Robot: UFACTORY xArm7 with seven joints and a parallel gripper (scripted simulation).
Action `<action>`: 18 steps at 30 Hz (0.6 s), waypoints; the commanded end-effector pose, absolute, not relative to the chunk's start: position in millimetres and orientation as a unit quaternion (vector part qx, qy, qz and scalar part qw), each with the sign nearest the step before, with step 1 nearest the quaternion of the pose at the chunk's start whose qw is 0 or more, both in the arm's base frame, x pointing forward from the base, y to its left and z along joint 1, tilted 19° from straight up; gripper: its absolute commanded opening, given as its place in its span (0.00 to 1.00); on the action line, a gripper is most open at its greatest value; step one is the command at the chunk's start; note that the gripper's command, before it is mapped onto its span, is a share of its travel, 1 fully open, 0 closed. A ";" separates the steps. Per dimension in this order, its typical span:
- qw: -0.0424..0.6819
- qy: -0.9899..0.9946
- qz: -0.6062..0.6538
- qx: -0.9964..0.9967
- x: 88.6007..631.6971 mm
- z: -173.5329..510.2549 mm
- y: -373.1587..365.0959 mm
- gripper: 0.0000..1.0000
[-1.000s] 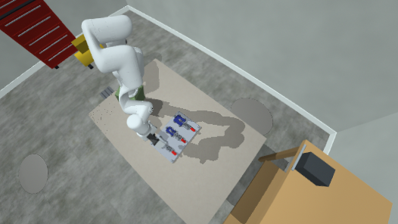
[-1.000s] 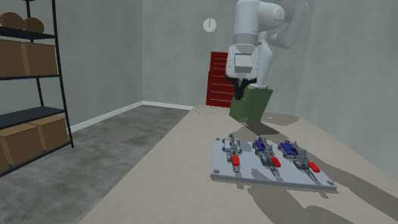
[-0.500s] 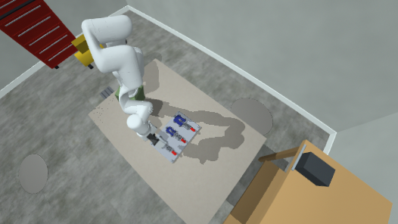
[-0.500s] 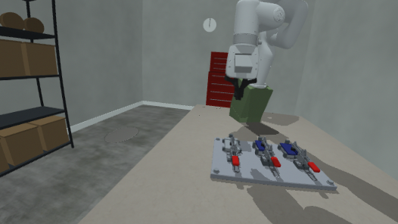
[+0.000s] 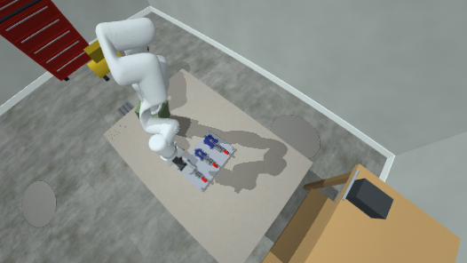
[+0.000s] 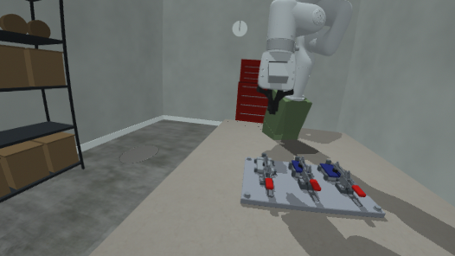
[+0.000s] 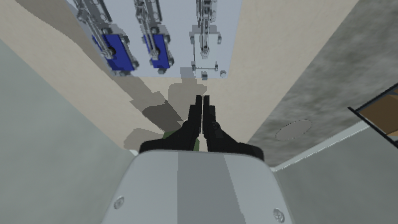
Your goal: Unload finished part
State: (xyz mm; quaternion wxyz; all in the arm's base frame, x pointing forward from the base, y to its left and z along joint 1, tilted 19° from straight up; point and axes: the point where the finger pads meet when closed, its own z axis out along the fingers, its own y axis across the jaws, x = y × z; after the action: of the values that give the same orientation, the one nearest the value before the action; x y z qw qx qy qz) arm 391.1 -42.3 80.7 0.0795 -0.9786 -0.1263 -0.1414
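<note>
Worktop (image 6: 208, 208) fills the centre of the exterior view and carries everything relevant. Arm (image 5: 133, 49) reaches in from the upper left of the top view, standing on a green pedestal (image 6: 298, 117).

Fixture plate (image 6: 255, 196) lies flat at lower centre of the exterior view, with three nests in a row, each with a red-handled clamp. Two blanks (image 6: 330, 169) (image 6: 297, 164), both blue, sit in the right-hand and middle nests. Finished part (image 6: 262, 164), grey and unpainted, occupies the left-hand nest; its slot is too small to make out. Its clamp (image 6: 269, 183) appears to lie over it; whether locked cannot be told.

Gripper (image 7: 202, 106) hangs well above the worktop, fingers brought fully together with nothing between them.

Governing relation: in the wrist view the finished part (image 7: 205, 47) lies almost directly ahead of the fingertips, toward the top of the frame, beyond the plate's near edge, with the blanks off to the left. Nest and clamp run lengthwise along that same line. Judgement: the task is not started, and the fingers must open before any grasp.
</note>
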 end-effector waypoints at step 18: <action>0.079 -0.126 -0.143 -0.979 392.1 81.8 -42.9 1.00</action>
State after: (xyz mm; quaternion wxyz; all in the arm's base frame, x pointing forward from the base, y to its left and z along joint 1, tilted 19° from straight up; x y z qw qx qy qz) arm 391.1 -42.3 80.7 0.0795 -0.9786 -0.1263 -0.1414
